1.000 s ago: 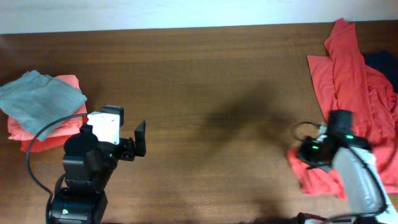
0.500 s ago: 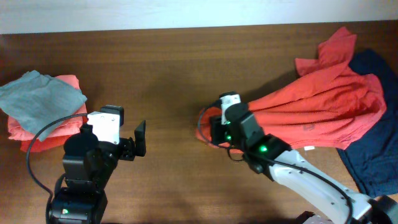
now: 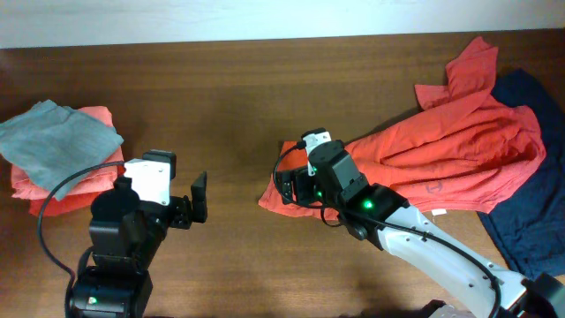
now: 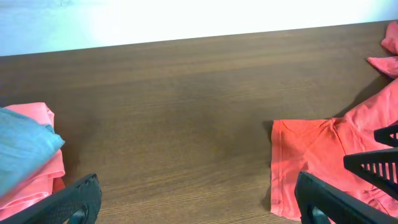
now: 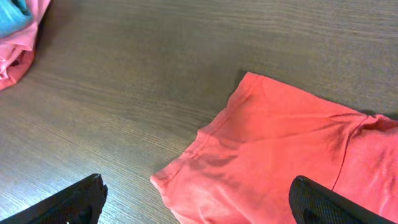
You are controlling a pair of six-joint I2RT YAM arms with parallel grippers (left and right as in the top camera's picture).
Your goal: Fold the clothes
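Note:
The clothes, a red-orange T-shirt (image 3: 459, 141), lie stretched from the back right of the table to its middle, and a hemmed end rests flat at the centre (image 3: 274, 200). My right gripper (image 3: 290, 187) hovers over that end. In the right wrist view its jaws stand wide apart (image 5: 199, 205) with the shirt (image 5: 280, 143) lying loose below them, not pinched. My left gripper (image 3: 196, 205) is open at the front left over bare wood (image 4: 199, 208). The shirt's end (image 4: 311, 149) lies just beyond its right finger.
A folded grey top (image 3: 57, 137) sits on a coral-pink folded garment (image 3: 88, 181) at the far left. A dark navy garment (image 3: 530, 221) lies under the shirt at the right edge. A pale wall borders the table's far side.
My right arm has dragged the shirt from the right edge to the table's middle. It then opened its jaws and let the end drop. The left arm has not moved.

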